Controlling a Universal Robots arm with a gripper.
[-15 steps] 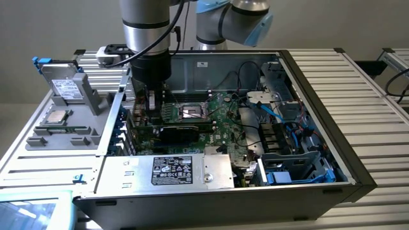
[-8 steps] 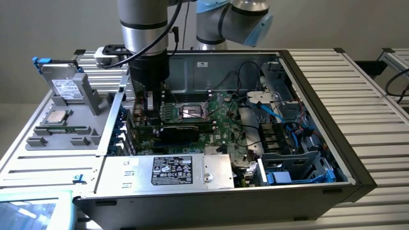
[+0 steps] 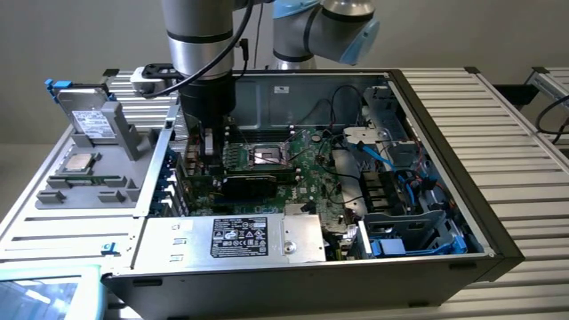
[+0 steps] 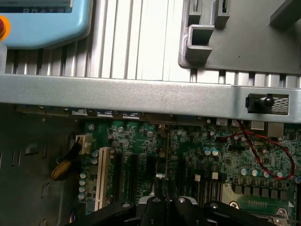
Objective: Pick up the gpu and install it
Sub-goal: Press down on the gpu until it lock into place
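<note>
With the fingers (image 4: pixel 165 200) clenched low over the motherboard (image 4: pixel 188 150), you risk scraping slots; the gpu (image 3: pixel 258 181) sits upright mid-board inside the case (image 3: pixel 444 220), possibly half-seated.

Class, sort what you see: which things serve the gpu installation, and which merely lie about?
Job: gripper; thin dark card edge at it, likely the gpu; motherboard slots.
Lying about: hard drive; loose processor; blue pendant.

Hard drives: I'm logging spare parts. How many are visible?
1. The hard drive stands upright in the gray holder at the exterior view's left, outside the computer case. Others may be hidden inside it.
</note>
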